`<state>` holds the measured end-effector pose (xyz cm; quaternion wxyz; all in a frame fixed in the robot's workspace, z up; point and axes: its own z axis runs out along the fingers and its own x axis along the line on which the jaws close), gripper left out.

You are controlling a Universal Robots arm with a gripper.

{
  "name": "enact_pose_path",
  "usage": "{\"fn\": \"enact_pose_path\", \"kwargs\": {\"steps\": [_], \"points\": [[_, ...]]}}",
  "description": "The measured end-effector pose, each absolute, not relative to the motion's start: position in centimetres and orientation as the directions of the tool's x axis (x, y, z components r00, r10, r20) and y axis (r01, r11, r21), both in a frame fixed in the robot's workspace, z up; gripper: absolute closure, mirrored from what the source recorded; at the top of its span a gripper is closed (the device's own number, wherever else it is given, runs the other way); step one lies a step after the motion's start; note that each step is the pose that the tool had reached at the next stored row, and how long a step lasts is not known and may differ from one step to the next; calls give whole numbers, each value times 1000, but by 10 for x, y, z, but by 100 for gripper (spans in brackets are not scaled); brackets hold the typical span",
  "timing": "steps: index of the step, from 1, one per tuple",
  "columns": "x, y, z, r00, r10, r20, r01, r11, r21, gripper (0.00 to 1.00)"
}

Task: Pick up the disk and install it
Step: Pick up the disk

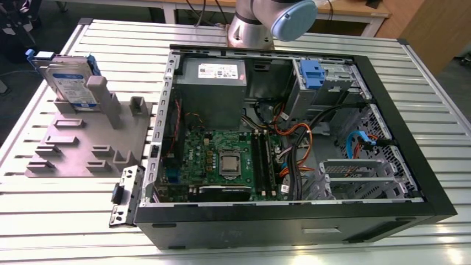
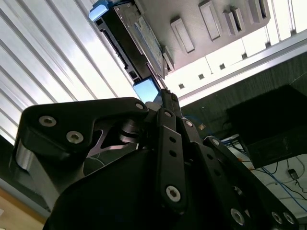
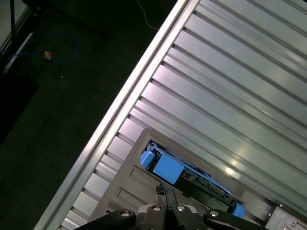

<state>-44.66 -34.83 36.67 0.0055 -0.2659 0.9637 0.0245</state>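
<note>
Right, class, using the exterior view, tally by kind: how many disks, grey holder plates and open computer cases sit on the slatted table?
disk: 1
grey holder plate: 1
open computer case: 1
Total: 3

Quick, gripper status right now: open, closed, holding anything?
Gripper: closed, fingertips together, holding nothing; it hangs over the blue end of the disk, which stands upright in the grey holder.
</note>
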Motion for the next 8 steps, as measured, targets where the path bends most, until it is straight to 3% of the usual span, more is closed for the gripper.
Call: {"fn": "enact_pose_path", "kwargs": {"steps": [8], "points": [[-447,-348,367,-846,-532,-24,-533,845,44,89]]}}
